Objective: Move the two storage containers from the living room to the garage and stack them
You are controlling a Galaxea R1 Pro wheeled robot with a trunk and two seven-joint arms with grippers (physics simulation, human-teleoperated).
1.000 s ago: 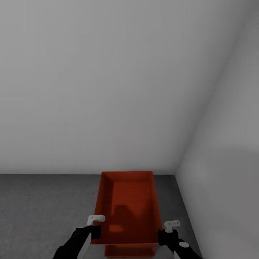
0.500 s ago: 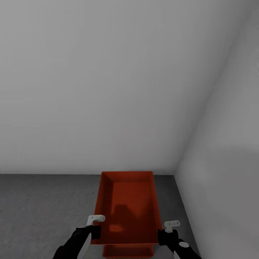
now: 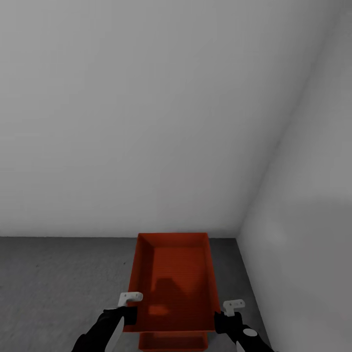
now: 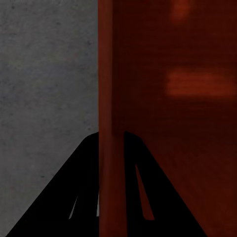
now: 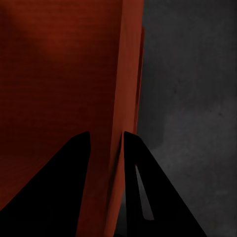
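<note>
Both claws, left claw (image 3: 131, 299) and right claw (image 3: 233, 307), clamped on upper container (image 3: 173, 278) walls above lower container (image 3: 173, 341). Risk: misaligned release, box tips onto floor (image 3: 58, 283).

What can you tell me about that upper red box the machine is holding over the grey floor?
The upper storage container is a rust-red, open-top rectangular box with plain smooth walls, plastic-looking and empty. It sits level, long axis pointing straight ahead toward the far white wall. The left end effector straddles its left wall, the right end effector its right wall. Below its near edge shows the second container, over the dark concrete floor.
</note>
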